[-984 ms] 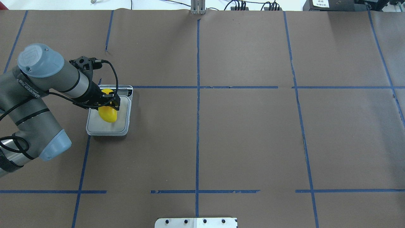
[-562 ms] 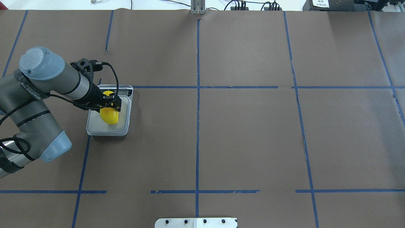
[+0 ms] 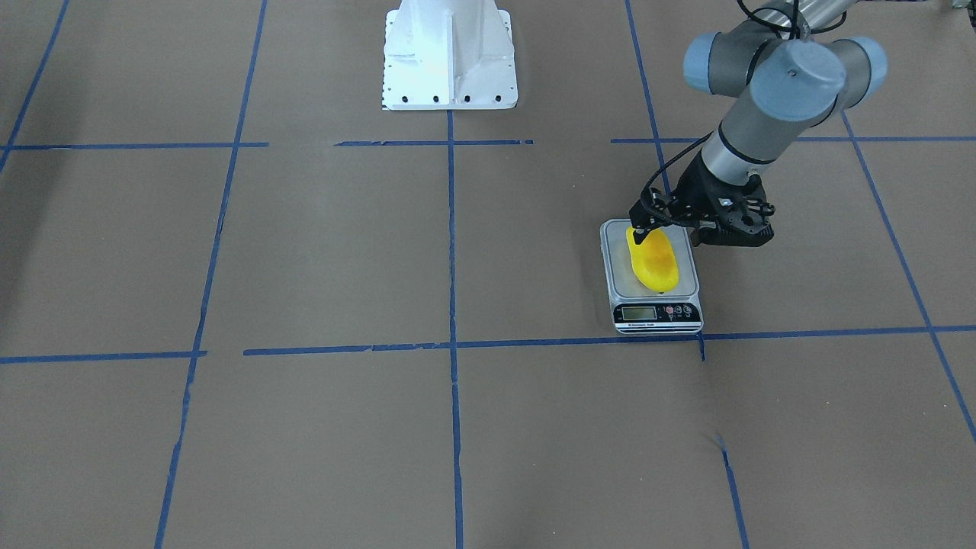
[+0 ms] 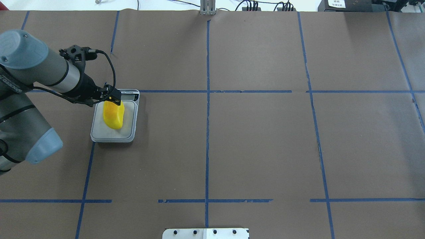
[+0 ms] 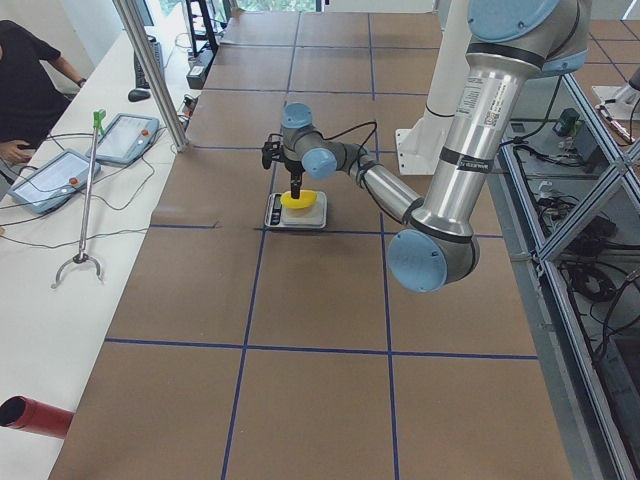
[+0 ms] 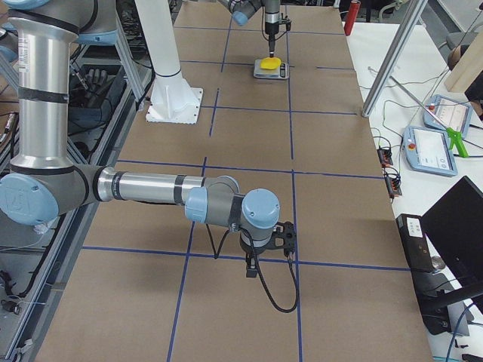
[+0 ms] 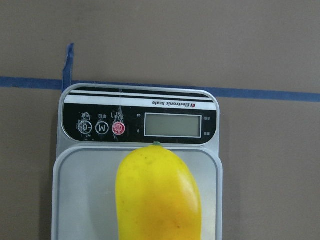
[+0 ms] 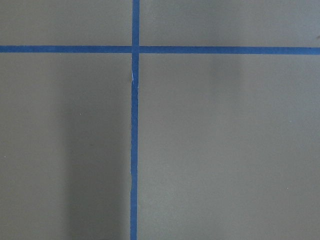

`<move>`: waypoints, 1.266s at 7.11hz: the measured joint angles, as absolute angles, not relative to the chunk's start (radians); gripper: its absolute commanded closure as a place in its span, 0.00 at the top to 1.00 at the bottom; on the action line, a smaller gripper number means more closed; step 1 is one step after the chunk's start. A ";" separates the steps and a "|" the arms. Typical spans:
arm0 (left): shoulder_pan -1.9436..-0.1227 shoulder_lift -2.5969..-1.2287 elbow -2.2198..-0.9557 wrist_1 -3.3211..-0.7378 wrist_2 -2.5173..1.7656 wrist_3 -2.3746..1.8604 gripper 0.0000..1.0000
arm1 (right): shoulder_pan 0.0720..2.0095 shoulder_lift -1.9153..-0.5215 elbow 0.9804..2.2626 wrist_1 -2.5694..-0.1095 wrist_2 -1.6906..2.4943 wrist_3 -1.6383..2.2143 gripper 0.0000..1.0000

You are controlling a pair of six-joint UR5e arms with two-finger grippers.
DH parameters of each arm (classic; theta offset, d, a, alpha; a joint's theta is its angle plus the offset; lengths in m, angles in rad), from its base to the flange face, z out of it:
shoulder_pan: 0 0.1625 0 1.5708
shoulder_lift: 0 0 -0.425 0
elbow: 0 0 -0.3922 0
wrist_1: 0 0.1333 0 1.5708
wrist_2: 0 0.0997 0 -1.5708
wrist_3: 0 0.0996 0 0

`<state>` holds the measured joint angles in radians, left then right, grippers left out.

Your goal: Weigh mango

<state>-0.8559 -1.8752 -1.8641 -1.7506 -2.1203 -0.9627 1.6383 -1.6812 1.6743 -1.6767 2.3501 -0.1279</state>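
**Left arm backs off; mango left on the scale**

Front-facing: The mango lies lengthwise on the scale, inside the platform's edges. The left gripper hangs over the fruit's robot-side end. Whether a fingertip touches the skin is hard to make out, and so is the gap between the jaws.

Overhead: 1.0 s and 0.6 s ago the gripper sat low across the mango's middle. Now the arm has drawn back toward the robot's left and the gripper covers only the fruit's far end, beside the display strip. Nearly all of the mango shows, resting free. My reading is that the placing is done and only the clearing away and the weight reading remain.

Exterior left: The fingers point straight down above the fruit, too small to judge.

Exterior right: The right gripper hovers high over the table, well apart from the scale. I cannot tell whether it is open or closed.

Left wrist: The mango fills the lower middle and is cut off at the bottom edge. No fingers show. The display is grey, with no digits I can read, so the weight is unknown.

Right wrist: Only table and 2 crossing tape lines.
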 measured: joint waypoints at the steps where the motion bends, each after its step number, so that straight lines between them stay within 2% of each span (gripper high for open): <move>1: -0.928 -1.854 -1.912 -1.669 -2.121 -0.837 1.00 | 1.638 -1.681 1.674 -1.677 2.350 -0.128 1.00; 4: -1.200 -1.684 -1.920 -1.617 -2.120 -0.349 1.00 | 1.638 -1.681 1.675 -1.677 2.350 -0.127 1.00; 6: -1.366 -1.607 -1.848 -1.621 -2.119 -0.071 1.00 | 1.638 -1.681 1.674 -1.677 2.350 -0.127 1.00; 9: -1.432 -1.567 -1.804 -1.625 -2.122 0.035 1.00 | 1.638 -1.681 1.675 -1.677 2.350 -0.128 1.00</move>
